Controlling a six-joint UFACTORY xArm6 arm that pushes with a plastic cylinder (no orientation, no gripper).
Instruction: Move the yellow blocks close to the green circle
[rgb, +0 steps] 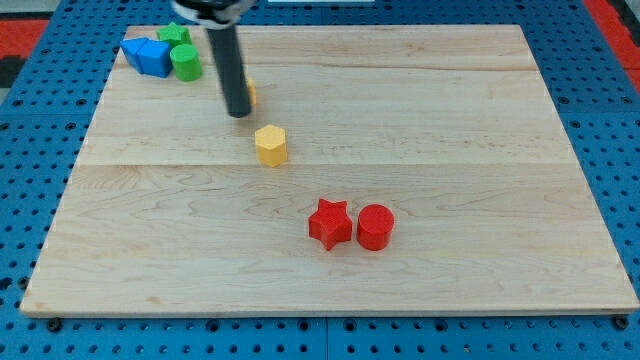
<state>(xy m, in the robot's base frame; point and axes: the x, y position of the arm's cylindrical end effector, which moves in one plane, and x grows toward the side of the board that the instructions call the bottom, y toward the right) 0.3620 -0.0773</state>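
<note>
Blue blocks (148, 56), board's far-left corner. Green circle (185, 62) touching at their 3 o'clock; 2nd green block (175, 34) behind. My tip (238, 113), no jaws, hides most of yellow block (250, 94). Yellow hexagon (270, 145) at tip's 4 o'clock, near. Red star (329, 222) w/ red cylinder (375, 227) touching at its 3 o'clock.

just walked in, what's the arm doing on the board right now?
The arm's rod is down on the wooden board, with my tip against a yellow block that it mostly hides. A second yellow block, hexagonal, sits just below, apart from the tip. The green circle is at the view's top left, clustered with blue blocks and another green block. A red star and red cylinder sit lower centre, untouched.
</note>
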